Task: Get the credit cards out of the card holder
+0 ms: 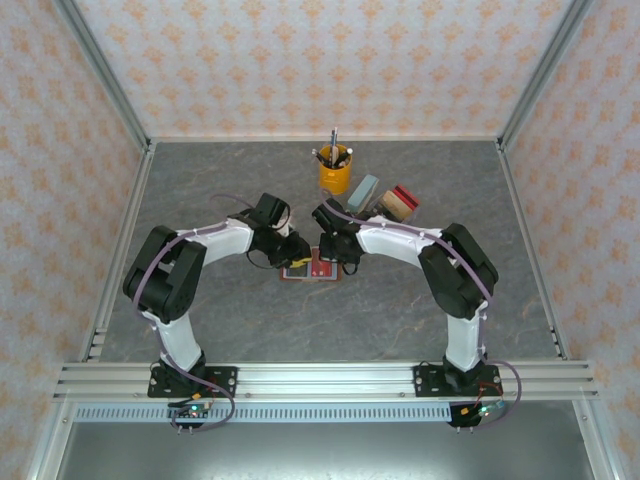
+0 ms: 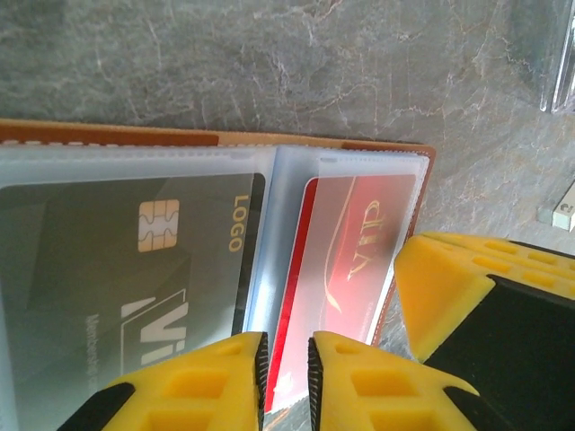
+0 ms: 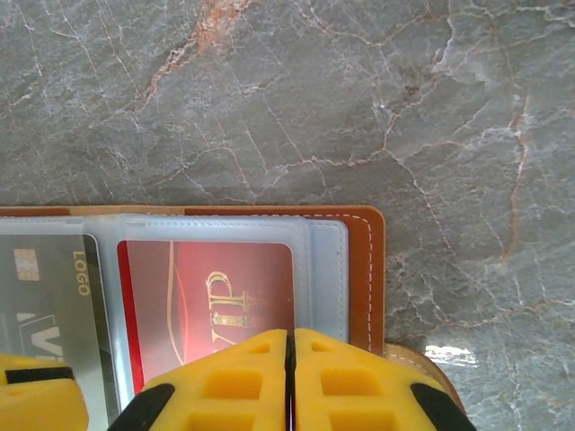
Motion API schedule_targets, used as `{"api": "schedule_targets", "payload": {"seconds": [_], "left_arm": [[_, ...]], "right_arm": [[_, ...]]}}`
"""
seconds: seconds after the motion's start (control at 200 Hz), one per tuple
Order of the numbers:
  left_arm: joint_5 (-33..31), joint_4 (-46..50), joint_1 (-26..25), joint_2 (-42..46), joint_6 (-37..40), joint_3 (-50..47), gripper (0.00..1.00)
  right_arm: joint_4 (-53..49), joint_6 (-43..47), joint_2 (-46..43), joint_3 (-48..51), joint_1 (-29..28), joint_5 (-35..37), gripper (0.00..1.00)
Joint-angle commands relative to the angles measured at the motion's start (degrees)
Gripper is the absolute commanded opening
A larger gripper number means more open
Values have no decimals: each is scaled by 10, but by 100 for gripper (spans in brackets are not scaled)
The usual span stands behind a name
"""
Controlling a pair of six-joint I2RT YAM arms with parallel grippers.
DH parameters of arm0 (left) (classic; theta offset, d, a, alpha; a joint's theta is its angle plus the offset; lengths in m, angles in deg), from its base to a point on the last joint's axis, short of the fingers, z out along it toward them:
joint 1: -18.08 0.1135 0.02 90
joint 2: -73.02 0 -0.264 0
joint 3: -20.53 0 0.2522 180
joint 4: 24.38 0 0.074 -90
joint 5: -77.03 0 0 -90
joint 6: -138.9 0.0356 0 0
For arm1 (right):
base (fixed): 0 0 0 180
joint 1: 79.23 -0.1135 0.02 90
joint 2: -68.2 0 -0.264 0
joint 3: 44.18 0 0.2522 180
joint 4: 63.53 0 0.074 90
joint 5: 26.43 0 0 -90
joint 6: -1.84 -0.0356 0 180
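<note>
The card holder (image 1: 312, 271) lies open like a book on the grey marble table, its brown leather rim (image 2: 180, 136) framing clear plastic sleeves. A grey chip card (image 2: 135, 269) fills the left sleeve and a red VIP card (image 2: 359, 242) the right one. My left gripper (image 2: 287, 339) hovers over the holder's middle, its pads a narrow gap apart, with the red card's left edge showing through the gap. My right gripper (image 3: 290, 334) is shut, its tips down over the far part of the red card (image 3: 207, 287). I cannot tell whether it pinches the sleeve.
A yellow cup of pens (image 1: 335, 170) stands behind the holder. Beside it are a pale blue block (image 1: 363, 190) and a red-and-tan block (image 1: 402, 202). Both grippers (image 1: 290, 256) (image 1: 340, 260) crowd close over the holder. Patterned walls enclose the table.
</note>
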Motion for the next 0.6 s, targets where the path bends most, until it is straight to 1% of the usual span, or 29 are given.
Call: {"api": "schedule_targets", "payload": {"seconds": [0.0,0.315,0.596], "left_arm": [[7,-5,-5,-9,-5,14,23],[10,-10,-5,-21,-5,19,23],[28,-24,-5,-29,-12,18,20]], "right_arm": [[-18,0,13,-14,1,3,9],[-19,-1,26,-14,5,-6,9],[-17,-2,35,-6,7,-13,8]]}}
